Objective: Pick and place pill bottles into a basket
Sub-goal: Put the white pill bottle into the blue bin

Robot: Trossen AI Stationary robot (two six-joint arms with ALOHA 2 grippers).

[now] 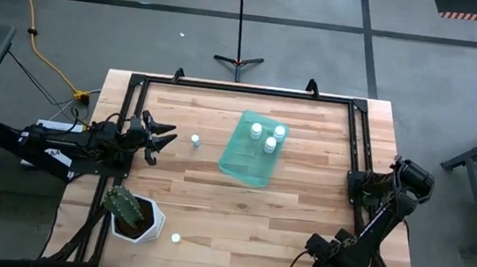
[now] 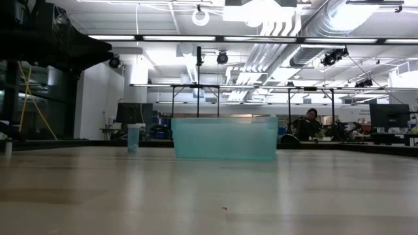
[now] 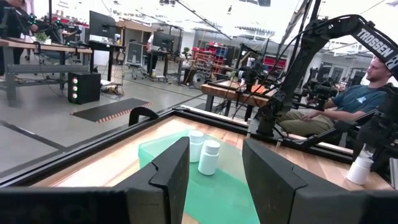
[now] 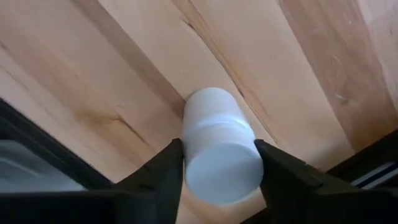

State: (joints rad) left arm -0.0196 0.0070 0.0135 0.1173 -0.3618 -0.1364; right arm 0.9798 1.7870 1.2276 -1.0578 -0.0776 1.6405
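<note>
The teal basket (image 1: 245, 159) lies on the table's middle, toward the far side, with three white pill bottles (image 1: 270, 144) standing in it. It also shows in the low view (image 2: 225, 138) and the left wrist view (image 3: 180, 152). One bottle (image 1: 195, 140) stands on the wood between the basket and my left gripper (image 1: 163, 139), which is open and empty (image 3: 214, 186). Another bottle (image 1: 176, 238) stands near the table's front edge. My right gripper (image 4: 219, 168), under its arm at the front right (image 1: 330, 254), is shut on a white pill bottle (image 4: 217, 134). My right gripper pinches the bottle's round side (image 4: 189, 155) between its two fingers, near the end that faces the camera. The fingers point down from above, one on each side. Whether the bottle's far end rests on the wood, I cannot tell.
A white hexagonal cactus pot (image 1: 134, 216) stands at the front left, beside the front bottle. A black frame (image 1: 243, 90) runs around the table's edges. A person sits beyond the table (image 3: 367, 93). Bare wood lies between the basket and the right arm.
</note>
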